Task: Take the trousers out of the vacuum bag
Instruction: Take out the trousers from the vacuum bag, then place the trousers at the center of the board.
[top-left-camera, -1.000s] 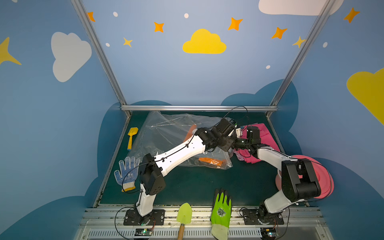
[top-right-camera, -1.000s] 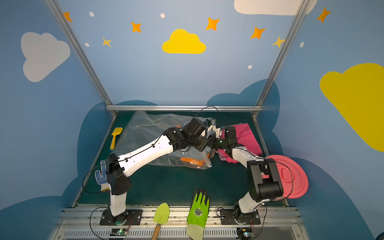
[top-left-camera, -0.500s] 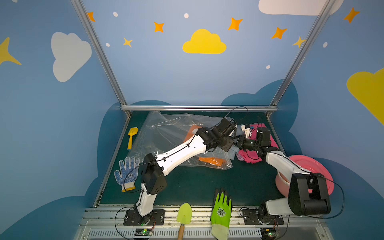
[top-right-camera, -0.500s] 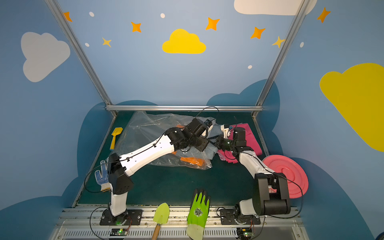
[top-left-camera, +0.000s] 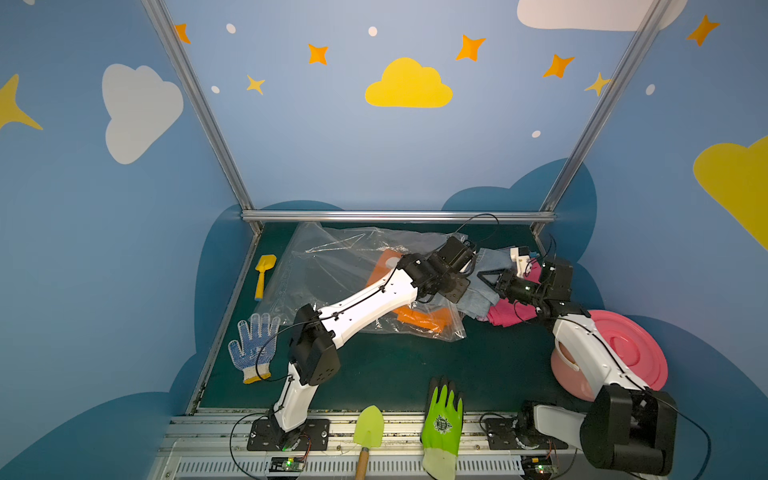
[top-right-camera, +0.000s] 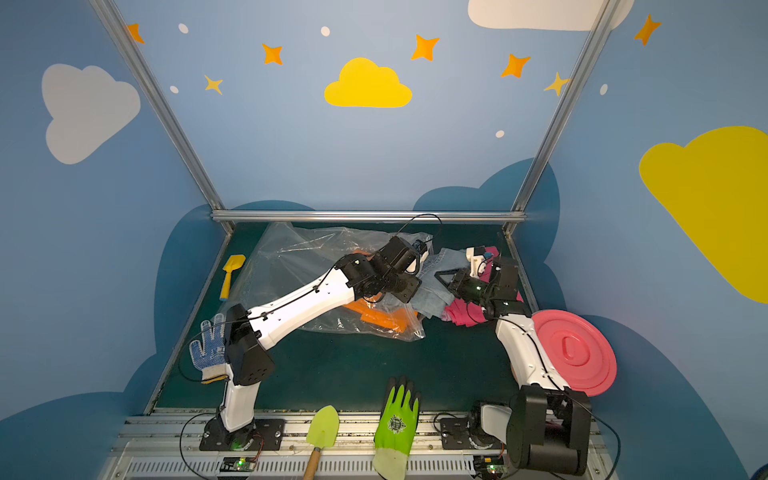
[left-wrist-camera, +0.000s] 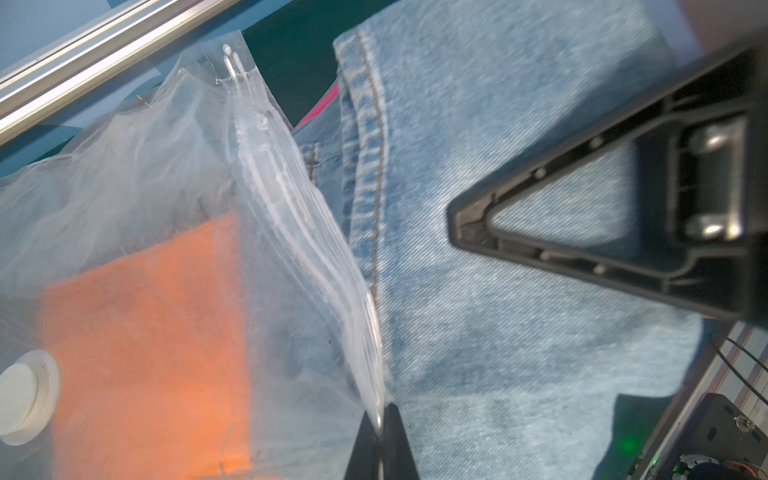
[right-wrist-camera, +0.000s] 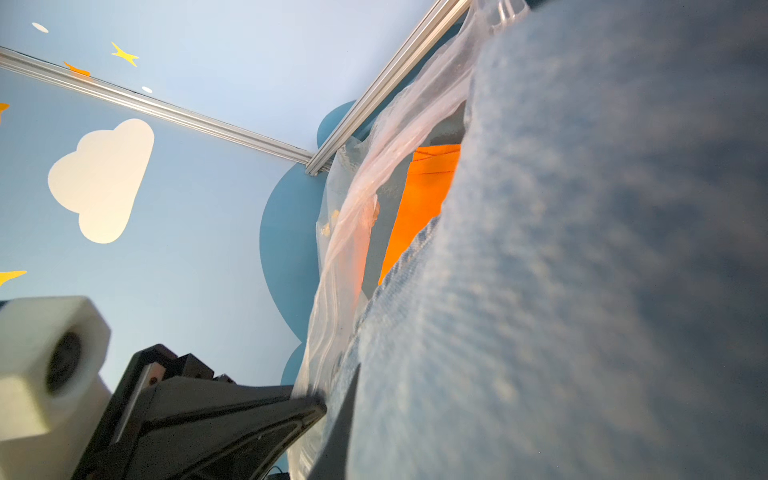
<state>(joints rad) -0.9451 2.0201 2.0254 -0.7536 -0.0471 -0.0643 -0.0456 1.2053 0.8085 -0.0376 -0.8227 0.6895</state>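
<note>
The clear vacuum bag (top-left-camera: 332, 266) (top-right-camera: 291, 262) lies crumpled at the back of the green table, with its white valve (left-wrist-camera: 20, 395) over the orange trousers (top-left-camera: 419, 318) (left-wrist-camera: 141, 332) inside. My left gripper (left-wrist-camera: 380, 432) is shut on the bag's zip strip (left-wrist-camera: 299, 199) at the mouth. The light blue denim trousers (top-left-camera: 478, 299) (top-right-camera: 432, 295) (left-wrist-camera: 519, 332) hang out of the mouth to the right. My right gripper (top-left-camera: 482, 280) (right-wrist-camera: 349, 399) is shut on them, and the denim drapes over it. Hot pink trousers (top-left-camera: 509, 313) lie on the table under the right wrist.
A yellow toy shovel (top-left-camera: 264, 274) and a blue-dotted white glove (top-left-camera: 253, 349) lie at the left edge. A green trowel (top-left-camera: 368, 428) and a green glove (top-left-camera: 442, 415) rest at the front. A pink lidded basin (top-left-camera: 623, 353) sits at the right, behind the right arm.
The right arm's elbow has dropped toward the front right. The denim trousers have come further out of the bag's mouth to the right. The left gripper has kept hold of the bag.
</note>
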